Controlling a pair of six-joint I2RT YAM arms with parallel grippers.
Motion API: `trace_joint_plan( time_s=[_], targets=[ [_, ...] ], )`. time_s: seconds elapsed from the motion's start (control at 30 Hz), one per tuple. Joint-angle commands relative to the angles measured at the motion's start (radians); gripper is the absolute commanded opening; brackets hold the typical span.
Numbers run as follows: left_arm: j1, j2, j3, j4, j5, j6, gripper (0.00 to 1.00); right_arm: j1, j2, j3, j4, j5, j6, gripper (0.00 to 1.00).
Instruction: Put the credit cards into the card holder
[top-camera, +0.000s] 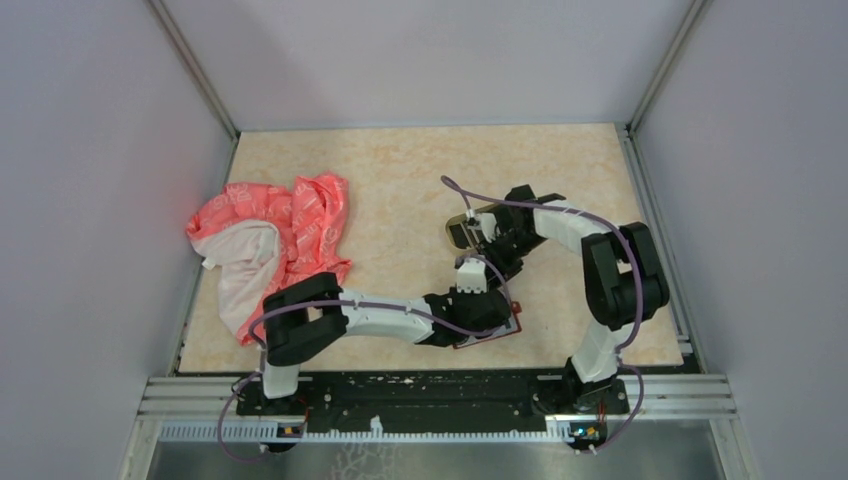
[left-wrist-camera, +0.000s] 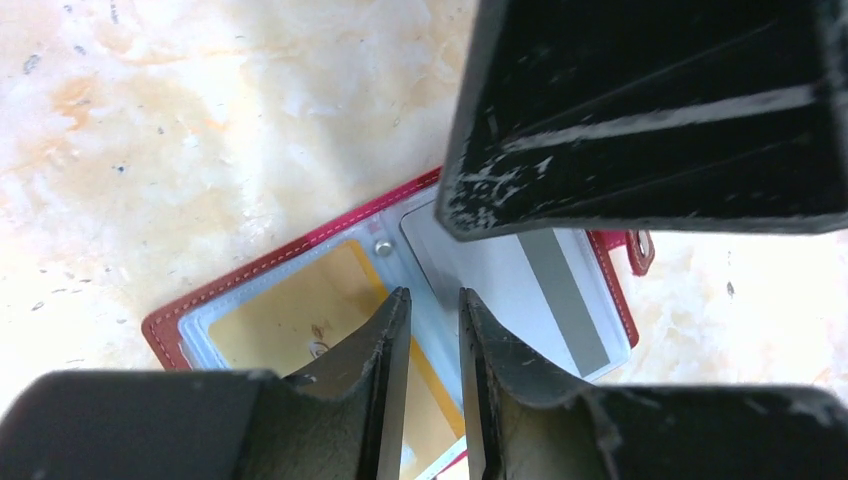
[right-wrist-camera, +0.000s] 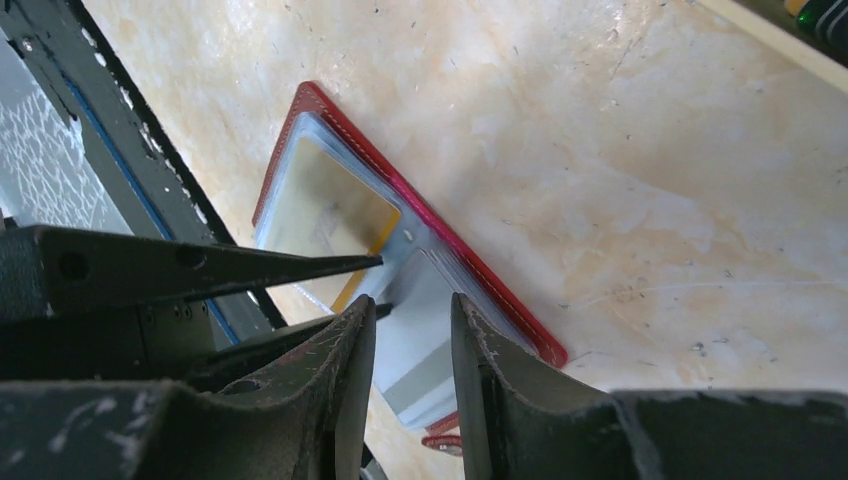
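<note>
The red card holder (top-camera: 497, 335) lies open on the table near the front edge. In the left wrist view the card holder (left-wrist-camera: 240, 277) shows clear sleeves, with a gold-tan card (left-wrist-camera: 290, 325) in the left one and a light-blue card (left-wrist-camera: 520, 290) with a grey stripe in the right one. My left gripper (left-wrist-camera: 433, 293) hovers over the middle fold, jaws narrowly apart with nothing between them. From above, my right gripper (right-wrist-camera: 412, 298) points down at the light-blue card (right-wrist-camera: 415, 345), jaws slightly apart and empty. The gold-tan card (right-wrist-camera: 325, 215) lies beside it.
An oval tan tray (top-camera: 462, 232) with dark cards sits just behind the two grippers. A pink cloth (top-camera: 280, 235) lies bunched at the left. The black rail (top-camera: 430, 390) runs close in front of the holder's near side. The left gripper's body (left-wrist-camera: 650, 110) crowds over the holder.
</note>
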Motion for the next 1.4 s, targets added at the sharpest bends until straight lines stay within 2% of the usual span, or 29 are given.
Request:
trace_joint_plan(
  time_s=[0.0, 0.13, 0.23, 0.47, 0.57, 0.7, 0.83, 0.9, 0.97, 1.1, 1.2, 1.3, 1.37],
  targets=[
    [0.002, -0.034, -0.049, -0.121, -0.026, -0.031, 0.31, -0.016, -0.058, -0.004, -0.005, -0.034, -0.026, 0.34],
    [0.002, -0.105, -0.082, -0.065, -0.009, 0.027, 0.33, -0.017, -0.078, -0.006, -0.003, -0.039, -0.044, 0.34],
    [0.002, -0.182, -0.138, 0.038, 0.027, 0.103, 0.34, -0.017, -0.102, -0.011, 0.004, -0.044, -0.063, 0.34],
    [0.002, -0.426, -0.4, 0.387, 0.099, 0.312, 0.37, -0.02, -0.198, -0.015, 0.023, -0.084, -0.124, 0.34],
    [0.002, -0.514, -0.456, 0.396, 0.084, 0.364, 0.4, -0.019, -0.252, -0.019, 0.039, -0.1, -0.143, 0.34],
    [0.003, -0.607, -0.531, 0.383, 0.045, 0.421, 0.59, -0.02, -0.334, -0.029, 0.062, -0.146, -0.169, 0.34],
    [0.003, -0.683, -0.627, 0.431, 0.009, 0.433, 0.85, -0.02, -0.416, -0.052, 0.09, -0.223, -0.196, 0.36],
    [0.003, -0.712, -0.676, 0.486, 0.018, 0.448, 0.88, -0.019, -0.462, -0.076, 0.126, -0.265, -0.201, 0.4],
    [0.003, -0.731, -0.71, 0.514, 0.02, 0.436, 0.97, -0.019, -0.506, -0.109, 0.162, -0.317, -0.229, 0.41],
    [0.003, -0.747, -0.742, 0.529, 0.029, 0.405, 0.98, -0.016, -0.582, -0.151, 0.157, -0.391, -0.394, 0.52],
    [0.005, -0.739, -0.763, 0.552, 0.041, 0.382, 0.98, -0.014, -0.612, -0.14, 0.063, -0.441, -0.596, 0.62],
    [0.005, -0.718, -0.775, 0.573, 0.051, 0.347, 0.98, -0.016, -0.63, -0.14, 0.016, -0.486, -0.705, 0.84],
    [0.005, -0.701, -0.777, 0.576, 0.06, 0.322, 0.98, -0.014, -0.637, -0.162, 0.031, -0.514, -0.715, 0.93]
  ],
)
